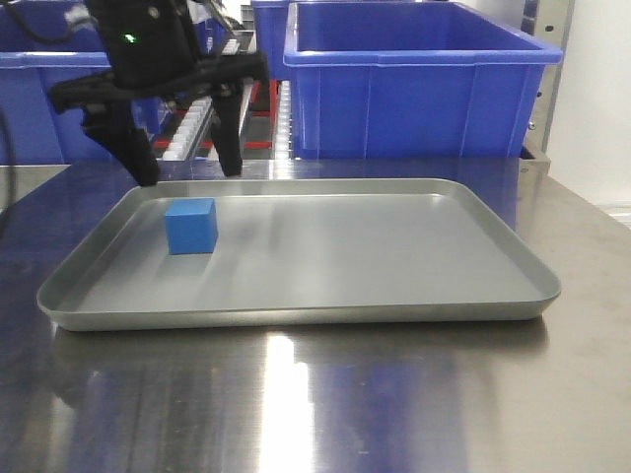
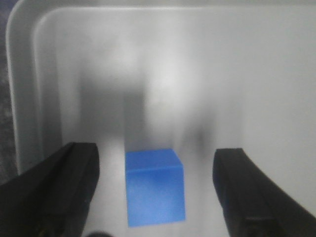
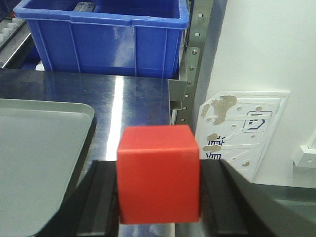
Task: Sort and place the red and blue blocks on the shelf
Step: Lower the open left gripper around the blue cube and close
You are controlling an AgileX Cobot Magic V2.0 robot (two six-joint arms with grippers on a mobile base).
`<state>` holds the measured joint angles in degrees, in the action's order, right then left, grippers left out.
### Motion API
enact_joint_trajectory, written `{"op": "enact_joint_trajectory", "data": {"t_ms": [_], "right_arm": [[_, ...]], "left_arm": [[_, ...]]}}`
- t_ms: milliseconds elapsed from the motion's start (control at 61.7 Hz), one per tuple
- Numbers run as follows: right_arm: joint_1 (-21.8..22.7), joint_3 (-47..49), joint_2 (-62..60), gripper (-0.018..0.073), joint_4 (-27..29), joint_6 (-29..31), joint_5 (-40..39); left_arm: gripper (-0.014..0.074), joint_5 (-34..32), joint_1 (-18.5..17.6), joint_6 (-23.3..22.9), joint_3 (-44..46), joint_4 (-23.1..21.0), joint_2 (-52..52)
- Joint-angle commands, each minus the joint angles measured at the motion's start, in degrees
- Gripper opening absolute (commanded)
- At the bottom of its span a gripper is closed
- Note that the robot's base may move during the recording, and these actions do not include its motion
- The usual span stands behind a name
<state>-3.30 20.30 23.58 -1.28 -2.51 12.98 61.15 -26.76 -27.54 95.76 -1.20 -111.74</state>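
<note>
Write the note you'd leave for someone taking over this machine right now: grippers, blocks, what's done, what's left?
Left gripper: open, hovering over the blue block, not touching it.
Right gripper: shut on the red block, held above the table just right of the grey tray.
Blue block sits in the tray's left part.
Done: red block picked up.
Left: grasp the blue block, place both on the shelf.

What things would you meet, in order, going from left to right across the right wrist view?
In order: grey tray → red block → white panel with worn patches. The blue bin and metal upright are left out, since they overlap the others.
</note>
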Motion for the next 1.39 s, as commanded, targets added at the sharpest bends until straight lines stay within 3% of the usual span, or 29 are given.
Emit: {"op": "enact_joint_trajectory", "data": {"t_ms": [0,826,956,1377], "right_arm": [[0.4,1.6,0.2,0.0331,-0.1,0.5,-5.1],[0.4,1.6,0.2,0.0331,-0.1,0.5,-5.1],[0.4,1.6,0.2,0.0331,-0.1,0.5,-5.1],[0.4,1.6,0.2,0.0331,-0.1,0.5,-5.1]], "left_arm": [[0.0522,2.1,-0.2,-2.2,2.9,1.8,1.6],[0.0519,5.1,-2.2,-5.0,2.9,0.5,-0.5],[0.0461,5.1,-2.2,-8.1,2.9,0.4,-0.5],[0.0234,6.0,-2.3,-8.1,2.9,-1.9,-0.5]]}}
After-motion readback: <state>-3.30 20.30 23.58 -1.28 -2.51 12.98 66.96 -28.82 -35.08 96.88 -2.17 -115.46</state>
